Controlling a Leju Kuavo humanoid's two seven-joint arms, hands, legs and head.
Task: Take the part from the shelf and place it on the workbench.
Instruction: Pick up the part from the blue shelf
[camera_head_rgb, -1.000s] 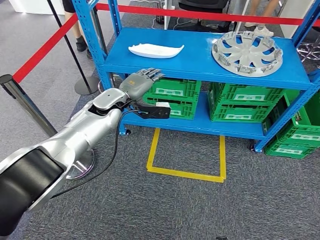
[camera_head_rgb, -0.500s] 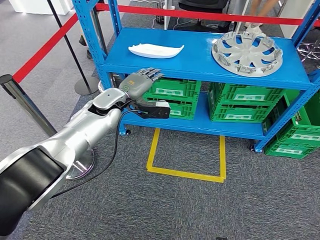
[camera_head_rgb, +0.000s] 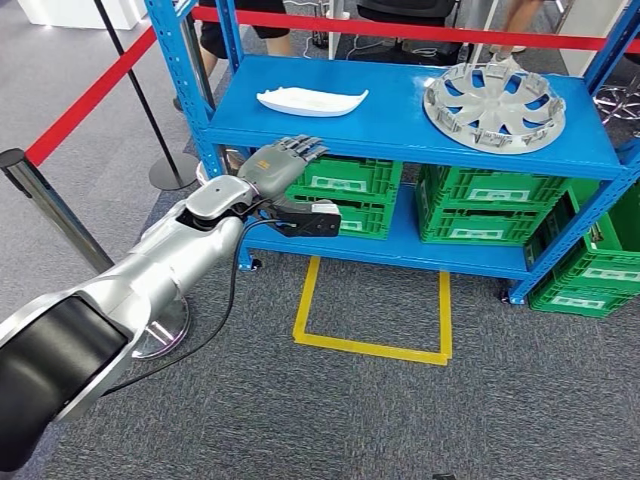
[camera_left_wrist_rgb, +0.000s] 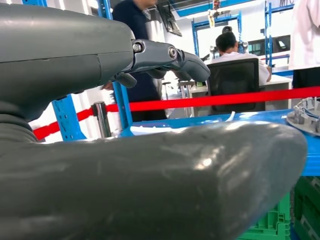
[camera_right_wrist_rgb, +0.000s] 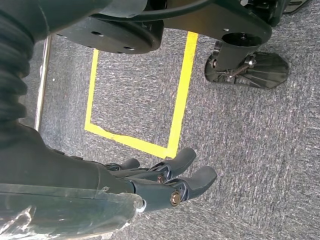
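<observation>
Head view: evenly and brightly lit, colours saturated, focus sharp from the left hand (camera_head_rgb: 290, 160) outward. Shadows are soft; a dim band lies beneath the blue shelf (camera_head_rgb: 392, 125) just beyond the hand. Mild sheen on the silver forearm, no burnt-out glare.

Left wrist view: the thumb (camera_left_wrist_rgb: 158, 180) close to the lens is blurred, with a pale highlight along it — the background past the fingers (camera_left_wrist_rgb: 166, 55) is bright, with detail still clear.

Right wrist view: diffuse light, carpet (camera_right_wrist_rgb: 271, 150) beyond the right hand (camera_right_wrist_rgb: 166, 180) crisp; the near cover is soft.
</observation>
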